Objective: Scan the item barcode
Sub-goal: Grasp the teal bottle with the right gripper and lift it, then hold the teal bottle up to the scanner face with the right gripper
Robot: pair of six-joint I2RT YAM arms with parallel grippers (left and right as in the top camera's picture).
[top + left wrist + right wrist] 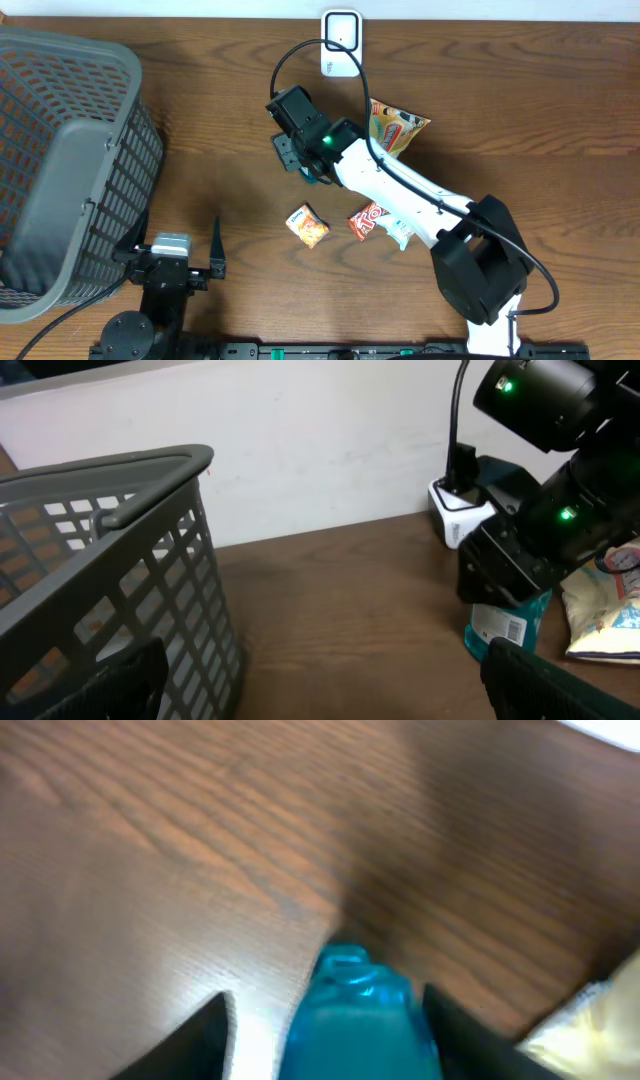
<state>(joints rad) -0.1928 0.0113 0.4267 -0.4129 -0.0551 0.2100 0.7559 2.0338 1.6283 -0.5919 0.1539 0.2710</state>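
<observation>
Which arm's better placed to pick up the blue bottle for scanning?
Right. The right gripper straddles the bottle, a finger on each side. The left gripper sits open by the basket, well away.

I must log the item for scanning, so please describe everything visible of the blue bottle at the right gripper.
The blue bottle looks like teal plastic, with a cap on top and a white barcode label. It seems upright on the table, between the fingers of the right gripper, near a snack bag. Whether the fingers press it is unclear.
</observation>
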